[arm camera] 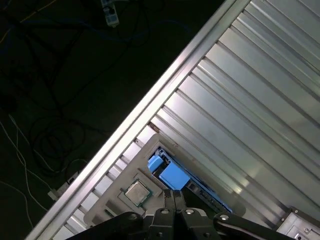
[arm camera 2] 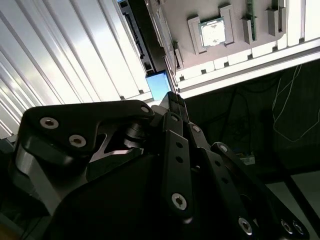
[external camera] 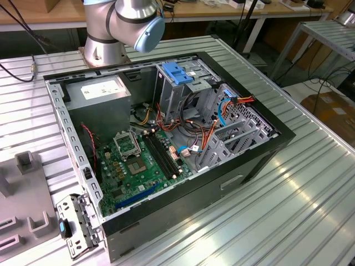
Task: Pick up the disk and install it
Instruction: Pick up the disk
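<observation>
In both wrist views the gripper (arm camera: 173, 194) (arm camera 2: 174, 99) hangs with its fingers pressed together and nothing between them, the tips close to the blue end of the disk (arm camera: 175, 176) (arm camera 2: 156, 86). The disk sits at the edge of a grey fixture plate (arm camera: 127, 175) (arm camera 2: 185, 10) that also carries a processor chip (arm camera: 137, 191) (arm camera 2: 212, 31), on the ribbed aluminium table (arm camera: 250, 100) (arm camera 2: 75, 50). In the exterior view the open computer case (external camera: 260, 160) lies on that table near the arm's base (external camera: 102, 50)
</observation>
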Tool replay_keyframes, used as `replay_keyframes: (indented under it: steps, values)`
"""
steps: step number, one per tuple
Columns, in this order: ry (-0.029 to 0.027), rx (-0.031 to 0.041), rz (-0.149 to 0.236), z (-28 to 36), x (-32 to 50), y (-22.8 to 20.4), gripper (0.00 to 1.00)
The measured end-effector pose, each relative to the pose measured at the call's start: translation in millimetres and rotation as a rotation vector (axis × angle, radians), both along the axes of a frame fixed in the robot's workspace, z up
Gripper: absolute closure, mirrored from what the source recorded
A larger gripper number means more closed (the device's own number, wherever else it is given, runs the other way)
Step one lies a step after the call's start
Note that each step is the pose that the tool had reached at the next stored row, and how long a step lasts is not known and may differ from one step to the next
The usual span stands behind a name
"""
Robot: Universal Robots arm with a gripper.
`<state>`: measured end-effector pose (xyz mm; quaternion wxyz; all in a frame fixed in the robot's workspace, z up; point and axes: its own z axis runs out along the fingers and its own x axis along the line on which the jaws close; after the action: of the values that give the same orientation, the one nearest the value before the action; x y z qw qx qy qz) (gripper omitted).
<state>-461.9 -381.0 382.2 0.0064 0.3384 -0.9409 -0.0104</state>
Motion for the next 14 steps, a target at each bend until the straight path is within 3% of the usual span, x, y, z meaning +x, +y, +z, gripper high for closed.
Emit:
replay_keyframes:
  steps: [7, 14]
  values:
    - [0.0, 0.0, 0.012, 0.0, 0.0, 0.0, 0.89]
    - [-0.0001, 0.0, 0.074, 0.0, 0.0, 0.0, 0.89]
